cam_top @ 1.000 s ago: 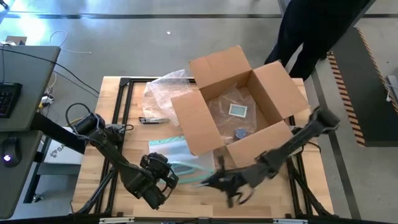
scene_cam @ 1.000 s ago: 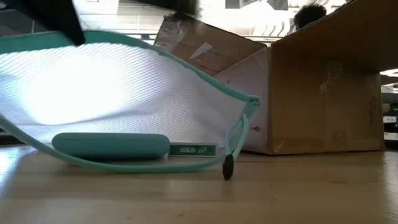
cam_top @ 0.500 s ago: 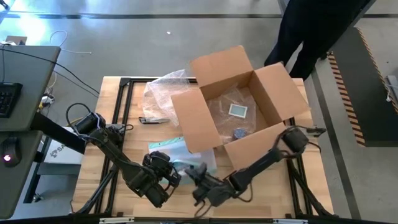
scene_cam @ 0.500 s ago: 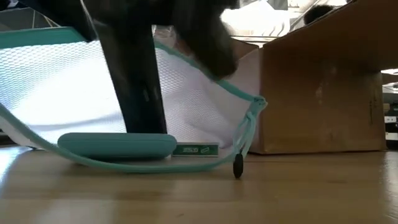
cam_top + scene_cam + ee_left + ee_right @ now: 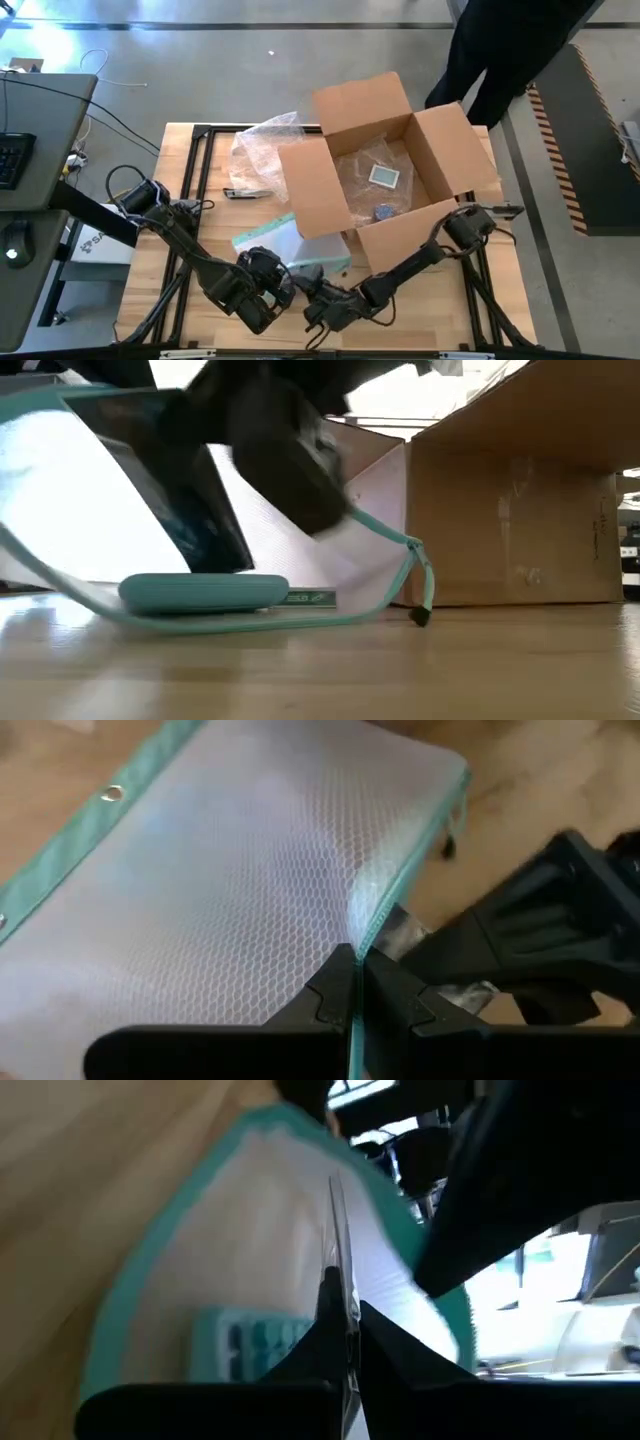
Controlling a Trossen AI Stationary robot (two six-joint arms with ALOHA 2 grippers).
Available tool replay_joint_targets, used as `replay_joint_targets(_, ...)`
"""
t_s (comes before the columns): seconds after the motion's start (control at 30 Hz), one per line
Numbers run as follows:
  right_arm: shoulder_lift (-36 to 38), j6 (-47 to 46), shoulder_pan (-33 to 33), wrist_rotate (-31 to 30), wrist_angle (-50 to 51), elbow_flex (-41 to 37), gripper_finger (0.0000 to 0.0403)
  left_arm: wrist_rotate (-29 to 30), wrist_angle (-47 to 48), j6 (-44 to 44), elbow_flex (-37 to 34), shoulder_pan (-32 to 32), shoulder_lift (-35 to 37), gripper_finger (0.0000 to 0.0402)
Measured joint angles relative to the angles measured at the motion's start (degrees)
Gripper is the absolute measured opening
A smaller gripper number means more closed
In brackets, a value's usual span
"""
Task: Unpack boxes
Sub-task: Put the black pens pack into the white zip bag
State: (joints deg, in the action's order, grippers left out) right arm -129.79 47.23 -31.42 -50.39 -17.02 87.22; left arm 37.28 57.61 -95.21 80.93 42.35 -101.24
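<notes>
The brown cardboard box (image 5: 312, 196) stands open at the table's far right on its base, with bubble wrap and small items inside; its side wall shows in the low view (image 5: 510, 520). A clear mesh pouch with a teal edge (image 5: 275, 243) lies near the box's front, with a teal case (image 5: 200, 592) inside. My left gripper (image 5: 283, 283) is shut on the pouch. My right gripper (image 5: 310, 297) sits just right of it, shut on a thin clear packet. The zipper pull (image 5: 420, 616) dangles at the pouch's right end. My left gripper pinches the pouch's teal zipper edge (image 5: 372, 925) between its two fingers, slanting down from the near side. The pouch is tipped up at that edge, and its lower edge (image 5: 230, 625) rests on the table. My right gripper pinches a thin clear packet, seen edge on, close beside my left gripper's hold. It comes in nearly level from the table's right.
Loose bubble wrap (image 5: 262, 142) lies at the far left of the box. A small cutter (image 5: 245, 193) lies left of the box. A person (image 5: 500, 50) stands beyond the far right corner. Bare tabletop (image 5: 320, 670) runs along the near edge.
My right gripper has come down and gone toward the table's left, rolling as it went, to the pouch beside my left gripper. The pouch's held edge is still tipped up while its lower edge stays on the table.
</notes>
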Motion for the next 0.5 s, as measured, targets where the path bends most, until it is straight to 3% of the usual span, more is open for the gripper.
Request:
replay_joint_targets(0.13,0.1,-0.2,3.3,7.5,0.3,0.2,0.0000,-1.4,-0.9,1.9,0.0,0.0,1.2,0.0000)
replay_joint_targets(0.3,0.1,-3.1,6.0,24.1,1.6,0.1,0.0000,-0.7,-1.5,3.2,0.0,-0.1,1.7,0.0000)
replay_joint_targets(0.5,0.1,-12.1,9.1,30.0,1.3,0.1,0.0002,-0.3,-1.5,4.0,0.0,-0.5,1.7,0.0000)
